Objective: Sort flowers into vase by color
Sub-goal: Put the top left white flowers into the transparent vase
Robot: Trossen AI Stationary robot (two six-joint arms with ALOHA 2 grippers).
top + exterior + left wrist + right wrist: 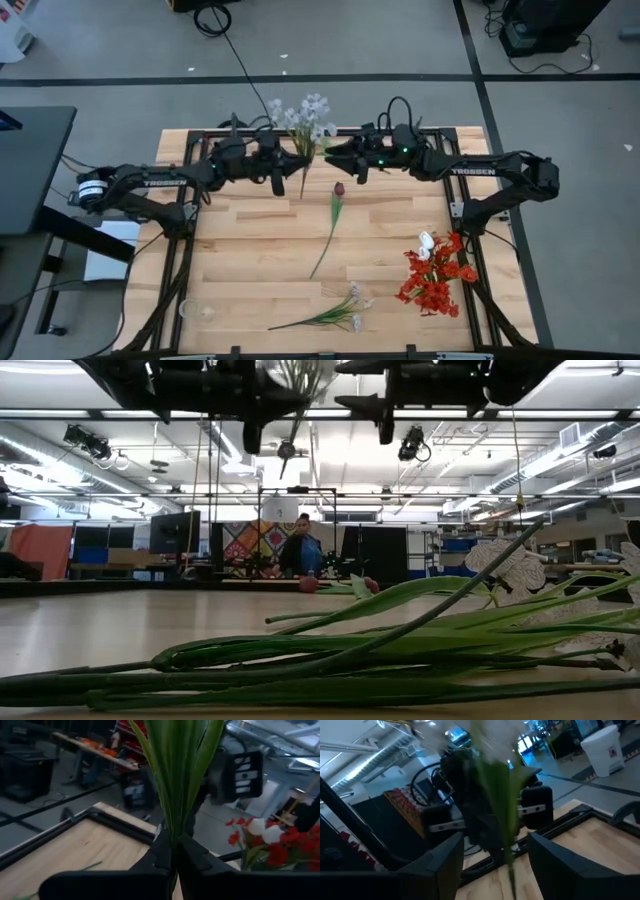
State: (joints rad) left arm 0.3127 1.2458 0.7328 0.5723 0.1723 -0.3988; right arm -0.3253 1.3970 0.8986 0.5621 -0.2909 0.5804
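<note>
Two arms meet over the far edge of the wooden table [250, 260], and that table serves as landmark for everything here. The left gripper [300, 160] is clamped tight on the stem of a white blossom spray [305, 115], held in the air above the table's far edge; its long axis runs roughly up and down, blooms pointing up, stem end hanging toward the boards. The right gripper [335, 158] sits just beside that same stem, its fingers [440, 865] spread apart just short of it, not pressing it. At the table's near right corner stands a red flower bunch [435, 280] with a white tulip [427, 242] among it. Along the near edge lies a second white spray [325, 315], stretched crosswise, blossoms toward the right. In the table's middle lies a maroon tulip [337, 190], its stem slanting from the near side, bud pointing to the far edge.
</note>
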